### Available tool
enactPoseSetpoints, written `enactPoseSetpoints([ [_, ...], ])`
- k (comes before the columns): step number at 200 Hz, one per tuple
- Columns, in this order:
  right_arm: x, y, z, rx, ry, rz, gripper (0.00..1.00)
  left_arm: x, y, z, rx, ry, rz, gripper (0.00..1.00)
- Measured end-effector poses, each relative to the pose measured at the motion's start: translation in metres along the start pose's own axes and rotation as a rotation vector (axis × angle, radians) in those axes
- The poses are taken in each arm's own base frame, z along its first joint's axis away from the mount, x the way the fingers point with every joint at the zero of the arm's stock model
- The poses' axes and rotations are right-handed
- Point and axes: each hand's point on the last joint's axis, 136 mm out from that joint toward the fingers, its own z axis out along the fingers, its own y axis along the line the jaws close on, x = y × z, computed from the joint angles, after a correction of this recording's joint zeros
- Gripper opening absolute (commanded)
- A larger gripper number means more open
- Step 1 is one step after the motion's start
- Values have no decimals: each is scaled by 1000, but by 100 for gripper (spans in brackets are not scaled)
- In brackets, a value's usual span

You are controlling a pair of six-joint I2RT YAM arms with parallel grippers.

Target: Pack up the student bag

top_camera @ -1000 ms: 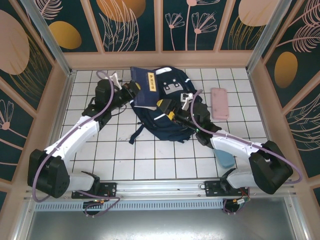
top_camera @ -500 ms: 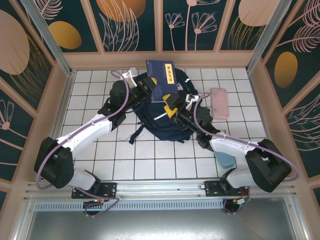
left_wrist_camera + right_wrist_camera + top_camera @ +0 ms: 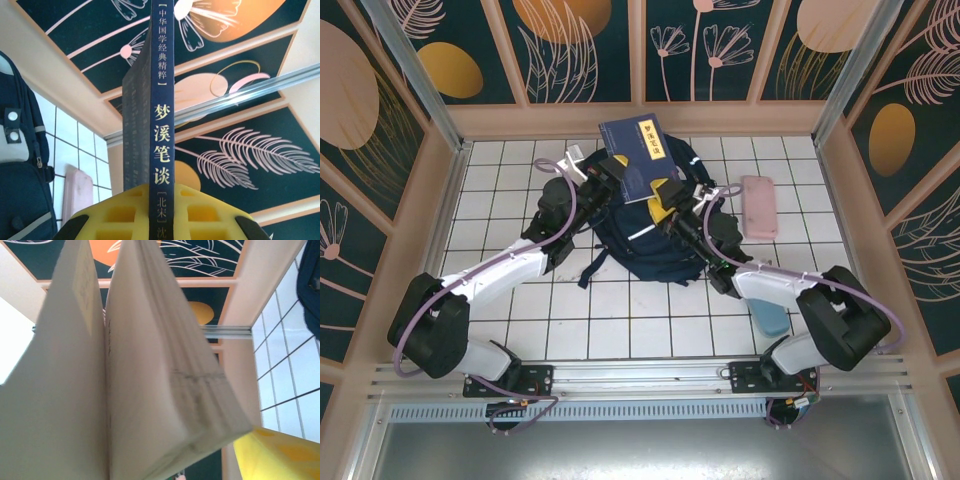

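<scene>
**Q:** Now, top view: where does the load stand?
**A:** The bag (image 3: 655, 245) lies mid-table, long axis 12 to 6. The book (image 3: 638, 158) is held above its 12 o'clock end. The left gripper (image 3: 608, 172) meets the book's 9 o'clock edge. The right gripper (image 3: 668, 196) touches its 5 o'clock corner. From both grippers, the bag's body lies below, toward 6.

**Q:** Left wrist view?
**A:** The book stands spine-on and upright, pinched between the yellow pads (image 3: 120, 216). The bag sits at 9 o'clock.

**Q:** Right wrist view?
**A:** Fanned pages are close to the lens, with one yellow finger (image 3: 285, 455) at 5 o'clock. This gripper does not clamp the book yet. The bag shows at 2 o'clock.

**Q:** Next move?
**A:** Probably handing the book over to the right gripper. The bag's opening is not discernible.
</scene>
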Motion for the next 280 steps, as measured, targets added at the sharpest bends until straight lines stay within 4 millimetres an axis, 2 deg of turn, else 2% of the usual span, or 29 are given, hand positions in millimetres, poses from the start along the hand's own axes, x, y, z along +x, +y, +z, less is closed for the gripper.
enactPoseSetpoints([
  [42, 0, 23, 15, -96, 10, 32, 58, -6, -6, 0, 25, -31, -40, 4],
  [71, 0, 26, 16, -125, 13, 70, 56, -8, -3, -2, 21, -50, -51, 4],
  [80, 0, 26, 16, -131, 13, 79, 50, -7, 1, -2, 12, -52, -52, 4],
  [111, -1, 27, 17, -143, 12, 103, 39, -7, 7, -3, -3, -59, -53, 4],
  [142, -2, 26, 17, -145, 9, 118, 19, -8, 7, -4, -5, -65, -57, 7],
  [159, -3, 23, 18, -133, 5, 110, 14, -8, 8, -4, -6, -69, -60, 20],
  [180, -6, 11, 19, -73, -22, 69, 3, -9, 12, -4, -26, -73, -59, 57],
  [201, -12, -1, 19, 35, -55, -12, 0, -7, 26, -6, -95, -66, -39, 73],
  [216, -19, -4, 15, 106, -76, -90, 0, -5, 37, -9, -155, -56, -10, 79],
  [237, -39, -4, 5, 211, -135, -213, 0, -1, 47, -14, -208, -34, 35, 85],
  [280, -84, 1, -23, 372, -214, -411, 0, 19, 70, -20, -290, 92, 205, 86],
])
